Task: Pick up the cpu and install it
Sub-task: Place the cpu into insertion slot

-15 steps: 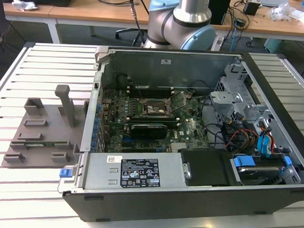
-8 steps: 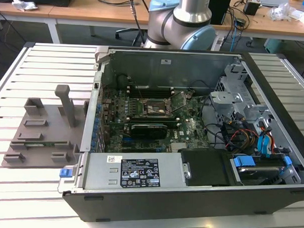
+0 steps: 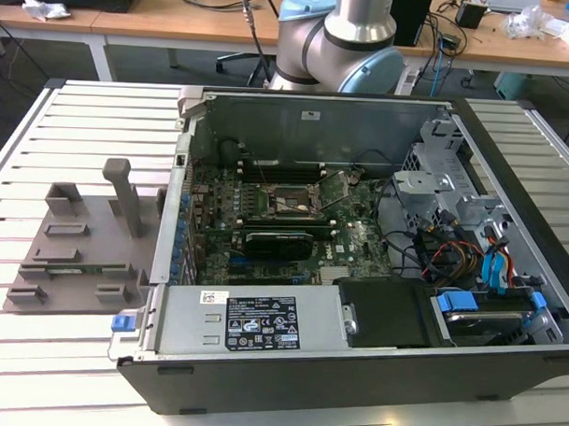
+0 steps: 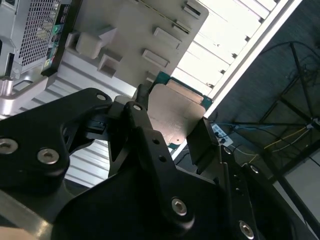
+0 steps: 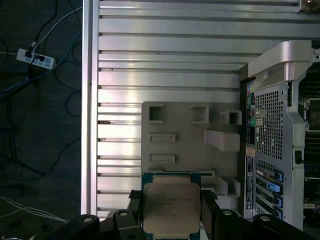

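**Crowded ahead, open beyond**

Beyond the pincer [image 5: 171, 222], its grip filled by the cpu [image 5: 171, 210], the grey tray [image 5: 185, 125] is raising blocks [image 5: 222, 140]. The computer case [image 5: 272, 125] wall is standing near on one side; bare table slats [image 5: 165, 60] are lying open past the tray.

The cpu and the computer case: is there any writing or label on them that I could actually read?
Black label on the power supply in the computer case: print too small to read.
White sticker beside it: too small to read.
cpu in the gripper, metal top: faint marks, too blurred to read.
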